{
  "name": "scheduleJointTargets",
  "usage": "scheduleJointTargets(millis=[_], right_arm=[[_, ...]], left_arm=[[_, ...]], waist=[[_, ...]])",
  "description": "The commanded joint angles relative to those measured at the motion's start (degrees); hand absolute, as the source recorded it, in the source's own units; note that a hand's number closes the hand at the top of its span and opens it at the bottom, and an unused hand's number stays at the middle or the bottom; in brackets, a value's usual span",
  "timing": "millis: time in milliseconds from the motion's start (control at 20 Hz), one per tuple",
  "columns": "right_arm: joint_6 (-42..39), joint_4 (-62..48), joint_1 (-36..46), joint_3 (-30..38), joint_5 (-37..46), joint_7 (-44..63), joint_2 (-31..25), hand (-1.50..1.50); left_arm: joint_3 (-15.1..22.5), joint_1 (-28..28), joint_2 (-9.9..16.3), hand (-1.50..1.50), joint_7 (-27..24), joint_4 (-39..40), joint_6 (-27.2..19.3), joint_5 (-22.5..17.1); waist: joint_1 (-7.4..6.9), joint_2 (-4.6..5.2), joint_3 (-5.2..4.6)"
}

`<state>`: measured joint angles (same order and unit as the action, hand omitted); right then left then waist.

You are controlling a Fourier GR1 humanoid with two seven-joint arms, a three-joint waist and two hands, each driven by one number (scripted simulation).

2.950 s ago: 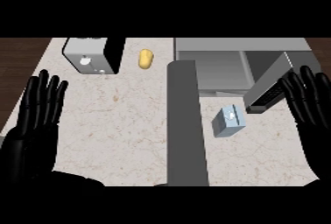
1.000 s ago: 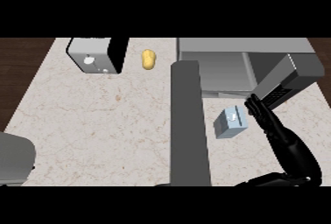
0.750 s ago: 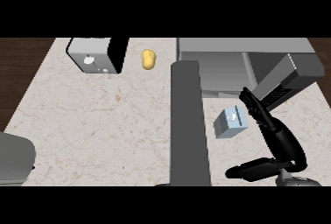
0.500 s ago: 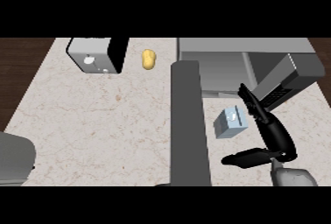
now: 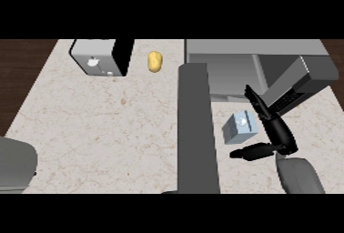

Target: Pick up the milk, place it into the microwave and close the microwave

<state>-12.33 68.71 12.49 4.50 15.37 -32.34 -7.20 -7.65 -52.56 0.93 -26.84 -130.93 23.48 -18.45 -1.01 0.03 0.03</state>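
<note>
The milk (image 5: 240,128) is a small pale blue carton standing on the counter, right of the long grey microwave door (image 5: 197,127) that swings out toward me. My right hand (image 5: 277,134) is just right of the carton, fingers (image 5: 257,102) straight and pointing up-left, thumb (image 5: 250,152) stretched out below the carton. It stands open and does not hold the milk. The microwave (image 5: 255,63) sits at the back right with its cavity open. Only my left forearm (image 5: 15,166) shows at the lower left edge; the left hand is out of view.
A toaster (image 5: 101,57) stands at the back left, with a yellow bread roll (image 5: 155,61) beside it. A dark grey slab (image 5: 304,84) leans at the microwave's right, close behind my right fingers. The counter's left edge meets dark wood (image 5: 23,68).
My right hand has moved forward and up along the carton's right side, with the thumb swinging in under the milk. The left forearm has stayed at the lower left.
</note>
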Motion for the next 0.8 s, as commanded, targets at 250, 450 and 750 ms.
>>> scheduleJointTargets(millis=[250,450,750], right_arm=[[-1.6,-16.1,3.8,0.2,1.8,-10.7,-2.0,-1.5],[2.1,-19.3,3.9,-1.1,4.6,-13.1,-0.8,-1.5],[9.9,-32.2,9.3,0.4,8.0,-20.5,-0.7,-1.5]], left_arm=[[-4.1,-0.4,-0.5,-1.5,-1.7,2.8,3.3,-1.7],[0.1,-1.9,-0.9,-1.5,1.8,-2.4,0.6,-1.2],[-2.0,-0.5,-0.9,-1.5,1.0,-0.5,2.1,-1.5]], waist=[[0.13,0.0,0.0],[0.26,-0.01,0.01],[-0.04,0.14,0.04]])
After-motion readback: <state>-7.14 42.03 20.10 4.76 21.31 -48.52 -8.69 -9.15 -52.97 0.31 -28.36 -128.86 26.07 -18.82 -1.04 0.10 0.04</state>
